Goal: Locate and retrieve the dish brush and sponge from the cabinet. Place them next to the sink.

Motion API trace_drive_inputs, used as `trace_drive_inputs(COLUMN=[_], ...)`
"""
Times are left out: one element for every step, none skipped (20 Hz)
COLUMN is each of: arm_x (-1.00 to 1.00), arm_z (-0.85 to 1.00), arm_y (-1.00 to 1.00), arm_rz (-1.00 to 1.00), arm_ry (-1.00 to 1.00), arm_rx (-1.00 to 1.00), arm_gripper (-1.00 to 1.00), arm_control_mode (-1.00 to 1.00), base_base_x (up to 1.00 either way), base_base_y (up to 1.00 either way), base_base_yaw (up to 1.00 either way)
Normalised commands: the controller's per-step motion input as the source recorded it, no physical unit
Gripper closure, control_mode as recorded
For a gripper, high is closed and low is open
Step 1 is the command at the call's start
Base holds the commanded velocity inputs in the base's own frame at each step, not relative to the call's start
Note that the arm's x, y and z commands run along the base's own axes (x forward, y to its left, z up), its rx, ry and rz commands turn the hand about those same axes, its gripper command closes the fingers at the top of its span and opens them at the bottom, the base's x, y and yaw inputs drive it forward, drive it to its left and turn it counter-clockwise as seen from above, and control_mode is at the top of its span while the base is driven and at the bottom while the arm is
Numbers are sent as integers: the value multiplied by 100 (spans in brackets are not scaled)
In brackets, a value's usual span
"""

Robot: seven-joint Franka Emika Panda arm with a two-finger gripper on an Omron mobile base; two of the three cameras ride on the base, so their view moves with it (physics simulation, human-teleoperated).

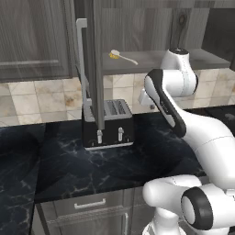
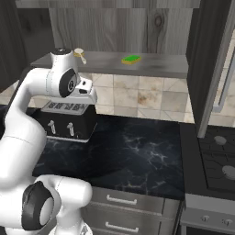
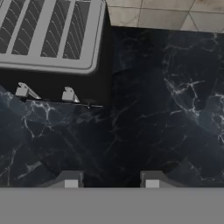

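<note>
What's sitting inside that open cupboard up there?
On the cabinet shelf lie a dish brush and a green sponge. The robot's arm covers part of the shelf in each base view.

Left base view sits behind-left of the arm, looking forward and down at the black marble counter (image 1: 92, 170), toaster (image 1: 108, 124) at 12 o'clock, shelf above. Right base view looks from behind-right, toaster (image 2: 66, 120) at 10 o'clock, stove (image 2: 215, 160) at 3 o'clock. Both share toaster, counter, tiled wall, shelf. Hand view looks straight down, close on counter, toaster (image 3: 48, 35) at 11 o'clock
</note>
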Motion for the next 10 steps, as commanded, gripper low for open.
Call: trace_drive_inputs(arm_x=[0, -4, 0, -13, -13, -26, -26, -11, -12, -11], arm_z=[0, 0, 0, 0, 0, 0, 0, -2, 0, 0], arm_y=[-1, -1, 0, -3, -8, -14, -8, -9, 0, 0], arm_rz=[0, 0, 0, 0, 0, 0, 0, 0, 2, 1], arm_ry=[0, 0, 0, -3, -4, -6, -5, -7, -14, -20], arm_rx=[0, 0, 0, 0, 1, 3, 2, 0, 0, 0], arm_gripper=[-100, -100, -100, -100, -100, -100, -100, -100, -100, -100], arm_control_mode=[-100, -100, -100, -100, -100, -100, -100, -100, -100, -100], base_base_x=[0, 0, 0, 0, 0, 0, 0, 0, 0, 0], base_base_y=[0, 0, 0, 0, 0, 0, 0, 0, 0, 0], base_base_yaw=[0, 0, 0, 0, 0, 0, 0, 0, 0, 0])
